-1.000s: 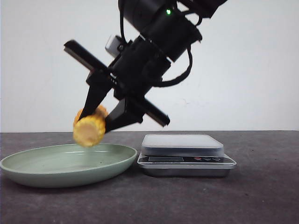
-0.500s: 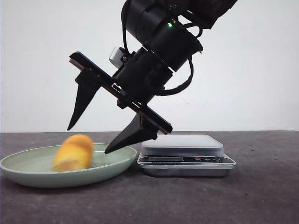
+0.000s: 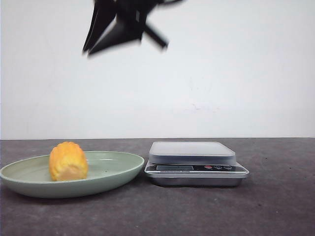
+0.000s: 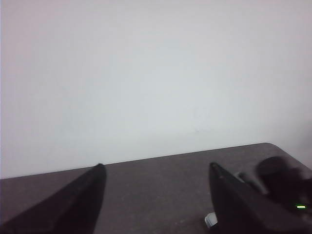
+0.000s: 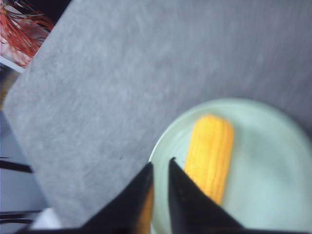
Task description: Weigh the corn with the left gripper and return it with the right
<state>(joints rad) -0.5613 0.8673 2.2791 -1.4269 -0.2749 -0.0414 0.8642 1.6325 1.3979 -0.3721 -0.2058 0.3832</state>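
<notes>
The corn [image 3: 68, 162] lies in the left part of the plate [image 3: 118, 169], which sits toward the counter's [image 3: 275, 206] left edge. The scale [image 3: 196, 163] stands just right of the plate, near the middle.

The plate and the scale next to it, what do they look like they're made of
The plate: pale green with a smooth, slightly glossy surface, so glazed ceramic or melamine; the look leaves it open. The scale: a silvery, brushed-looking body suggesting metal, possibly stainless steel, topped by a pale matte platform that looks like plastic.
</notes>
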